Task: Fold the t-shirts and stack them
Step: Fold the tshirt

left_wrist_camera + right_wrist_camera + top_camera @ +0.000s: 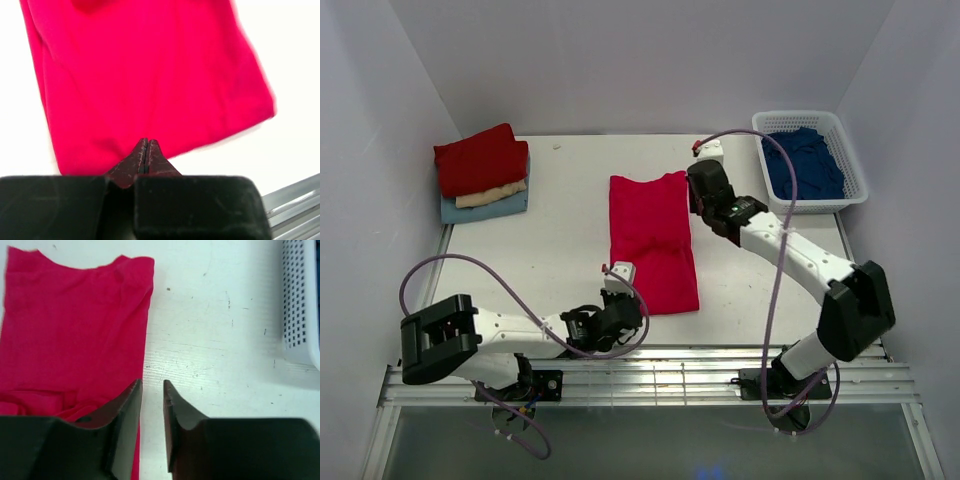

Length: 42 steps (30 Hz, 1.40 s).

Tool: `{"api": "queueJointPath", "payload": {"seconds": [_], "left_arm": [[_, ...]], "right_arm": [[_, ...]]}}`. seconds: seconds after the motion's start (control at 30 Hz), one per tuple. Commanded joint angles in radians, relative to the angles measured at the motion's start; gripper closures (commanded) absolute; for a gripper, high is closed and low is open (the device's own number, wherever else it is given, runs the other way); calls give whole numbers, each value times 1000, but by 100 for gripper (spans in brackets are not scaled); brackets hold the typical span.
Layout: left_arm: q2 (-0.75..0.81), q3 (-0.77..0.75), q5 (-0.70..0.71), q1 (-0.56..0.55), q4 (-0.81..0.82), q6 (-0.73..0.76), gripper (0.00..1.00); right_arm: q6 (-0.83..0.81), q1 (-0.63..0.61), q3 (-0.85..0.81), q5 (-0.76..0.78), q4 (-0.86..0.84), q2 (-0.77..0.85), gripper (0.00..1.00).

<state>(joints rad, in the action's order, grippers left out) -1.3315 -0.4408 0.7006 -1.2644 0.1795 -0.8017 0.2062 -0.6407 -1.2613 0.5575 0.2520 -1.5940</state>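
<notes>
Two wrist views alone show jaws: left gripper (145, 145) pressed together, right gripper (152, 387) parted at crimson t-shirt (75, 330) edge.

the top camera looks down from high at the near side and takes in the whole table (570, 200). the left wrist camera sits close above the near hem of the crimson t-shirt (150, 75). the right wrist camera sits close over the shirt's right edge, facing the far side, with the basket (300, 300) at its right. all three views share that shirt.
</notes>
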Motion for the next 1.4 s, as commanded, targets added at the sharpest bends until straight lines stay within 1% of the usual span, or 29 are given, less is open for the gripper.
{"api": "queueJointPath", "payload": {"seconds": [0.0, 0.03, 0.07, 0.1, 0.13, 0.17, 0.2, 0.23, 0.27, 0.3, 0.33, 0.37, 0.4, 0.43, 0.5, 0.57, 0.67, 0.83, 0.87, 0.97, 1.03, 1.07, 1.1, 1.23, 1.27, 1.37], "left_arm": [[86, -125, 141, -9, -159, 70, 88], [98, -148, 164, -9, -181, 76, 81], [118, -191, 213, -10, -255, 78, 71], [124, -212, 235, -10, -291, 69, 52], [127, -232, 256, -10, -336, 53, 44], [117, -254, 299, -10, -435, 35, 36], [104, -294, 313, -10, -501, -40, 30], [88, -315, 321, -9, -573, -88, 20], [68, -335, 320, -7, -637, -135, 17], [27, -369, 291, -3, -754, -222, 15], [6, -377, 272, -1, -802, -258, 13], [-9, -377, 249, 0, -833, -275, 6], [-24, -371, 226, -1, -834, -287, 5], [-24, -348, 186, 0, -834, -316, 5], [-11, -311, 156, 0, -831, -347, 5], [35, -256, 108, -1, -813, -366, 4], [132, -167, 37, -1, -738, -358, 4], [288, -30, -10, 2, -580, -312, 3], [332, 9, -32, 5, -527, -303, 3], [396, 66, -52, 10, -431, -263, 3], [416, 117, -64, 13, -393, -248, 3], [426, 135, -69, 16, -343, -245, 3], [440, 173, -76, 17, -318, -232, 3], [451, 249, -85, 40, -204, -200, 4], [450, 263, -90, 55, -148, -186, 4], [449, 307, -105, 103, -66, -148, 5]], "right_arm": [[21, 3, 106, -54, 61, 133, 64], [30, 1, 138, -86, 67, 156, 59], [45, -1, 207, -161, 66, 176, 52], [58, -5, 242, -195, 61, 215, 49], [68, -8, 281, -229, 50, 235, 46], [79, -13, 324, -287, 34, 253, 40], [102, -17, 397, -318, 23, 285, 37], [113, -20, 428, -349, 1, 299, 31], [125, -27, 460, -388, -9, 315, 27], [148, -33, 488, -404, -19, 339, 25], [157, -46, 534, -416, -34, 348, 24], [166, -54, 552, -424, -42, 359, 24], [173, -60, 569, -430, -46, 374, 22], [183, -68, 589, -438, -46, 381, 21], [191, -77, 605, -444, -43, 397, 20], [208, -88, 631, -444, -45, 411, 20], [234, -97, 669, -449, -54, 443, 19], [265, -109, 711, -438, -62, 470, 19], [269, -112, 714, -424, -57, 471, 19], [288, -123, 738, -419, -65, 479, 19], [300, -126, 757, -419, -79, 474, 19], [303, -128, 763, -421, -86, 471, 19], [311, -129, 769, -421, -94, 465, 19], [328, -134, 793, -426, -128, 447, 19], [329, -135, 797, -426, -138, 439, 19], [337, -139, 800, -426, -155, 427, 20]]}}
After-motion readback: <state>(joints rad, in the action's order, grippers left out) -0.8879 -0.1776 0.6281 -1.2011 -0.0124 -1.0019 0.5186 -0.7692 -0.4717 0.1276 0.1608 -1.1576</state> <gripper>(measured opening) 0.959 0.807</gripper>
